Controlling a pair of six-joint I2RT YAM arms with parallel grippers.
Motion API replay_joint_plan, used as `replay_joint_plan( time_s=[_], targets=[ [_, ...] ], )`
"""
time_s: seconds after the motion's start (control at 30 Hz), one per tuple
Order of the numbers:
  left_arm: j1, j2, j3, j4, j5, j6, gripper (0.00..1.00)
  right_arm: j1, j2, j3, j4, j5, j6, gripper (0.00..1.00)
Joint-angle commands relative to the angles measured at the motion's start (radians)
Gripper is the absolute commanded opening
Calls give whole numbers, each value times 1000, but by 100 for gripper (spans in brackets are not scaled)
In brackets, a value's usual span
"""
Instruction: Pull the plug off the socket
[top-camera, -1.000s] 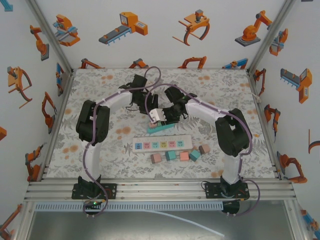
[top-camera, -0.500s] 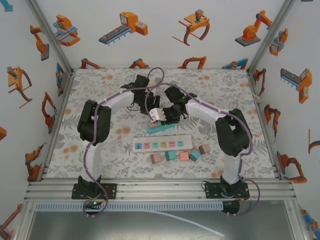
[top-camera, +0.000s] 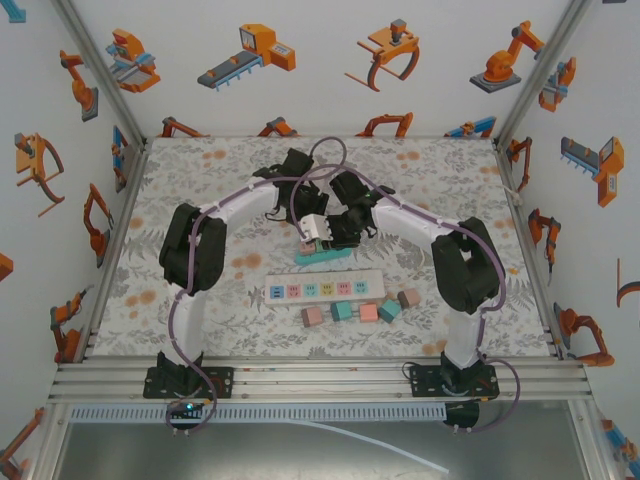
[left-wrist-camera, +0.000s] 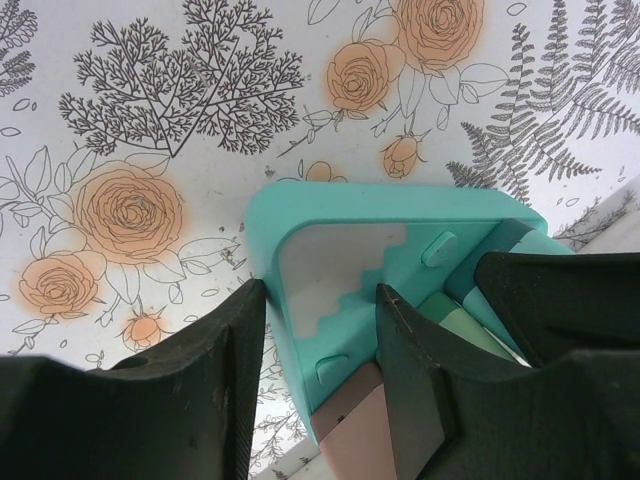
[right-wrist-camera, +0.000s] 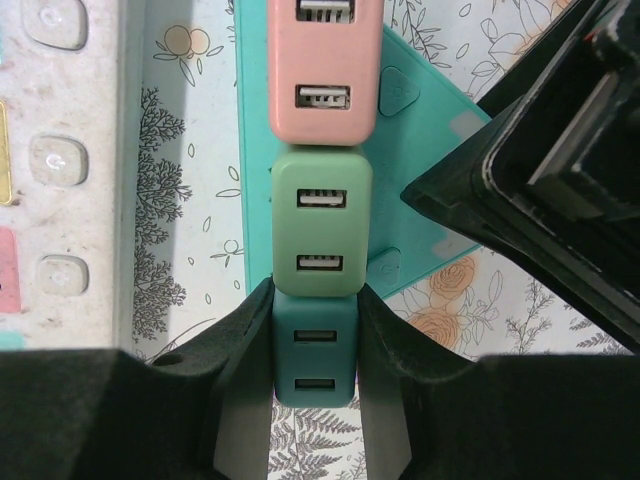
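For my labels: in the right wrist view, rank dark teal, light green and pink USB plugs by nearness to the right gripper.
1. Dark teal USB plug, between right gripper fingers.
2. Light green USB plug, middle.
3. Pink USB plug, top.

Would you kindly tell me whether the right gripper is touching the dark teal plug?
Touching. In the right wrist view, the right gripper has both fingers pressed flush against the sides of the dark teal plug, with no gap on either side.
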Motion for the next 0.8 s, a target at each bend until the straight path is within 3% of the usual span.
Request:
replay_joint_plan(
  time_s=[0.0, 0.27, 0.77],
  targets=[
    [-38, 123, -68, -119, -119, 77, 46, -3, -68, 51, 30, -63, 21, 20],
    [-38, 139, -61, -123, -113, 76, 46, -12, -69, 68, -11, -86, 41, 17],
    [-41, 138, -65, -125, -122, 93, 46, -15, -78, 80, -68, -11, 50, 14]
  ],
)
